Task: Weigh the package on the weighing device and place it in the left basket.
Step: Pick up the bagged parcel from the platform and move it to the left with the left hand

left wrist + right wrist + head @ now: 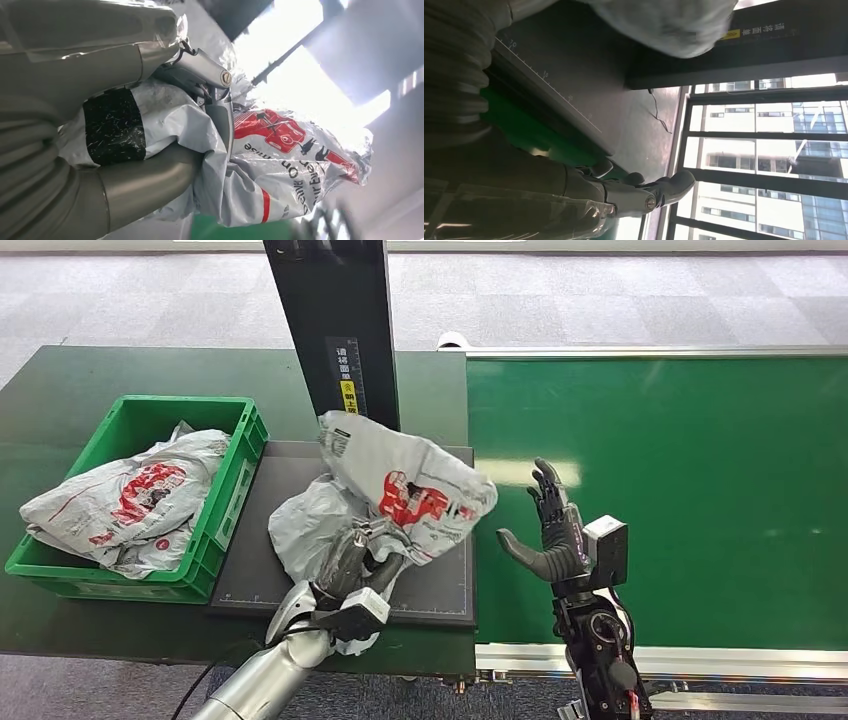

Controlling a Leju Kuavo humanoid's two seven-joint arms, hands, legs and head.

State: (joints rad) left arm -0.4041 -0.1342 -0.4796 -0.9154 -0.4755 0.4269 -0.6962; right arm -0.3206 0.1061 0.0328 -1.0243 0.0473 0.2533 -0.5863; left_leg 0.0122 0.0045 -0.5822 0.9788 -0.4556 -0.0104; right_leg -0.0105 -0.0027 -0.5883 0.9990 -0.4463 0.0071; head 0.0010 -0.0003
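Gripping the grey bag (405, 490) low down, left robot hand (355, 565) has bunched soft, light, slippery film; basket (228, 502) at nine o'clock. Right robot hand (550, 530) open, empty.

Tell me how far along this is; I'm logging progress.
Done: one bagged parcel already lies in the green basket. In hand: the left hand grips the grey package, raised above the black weighing platform; the right hand is open and empty. Left: placing it in the basket.
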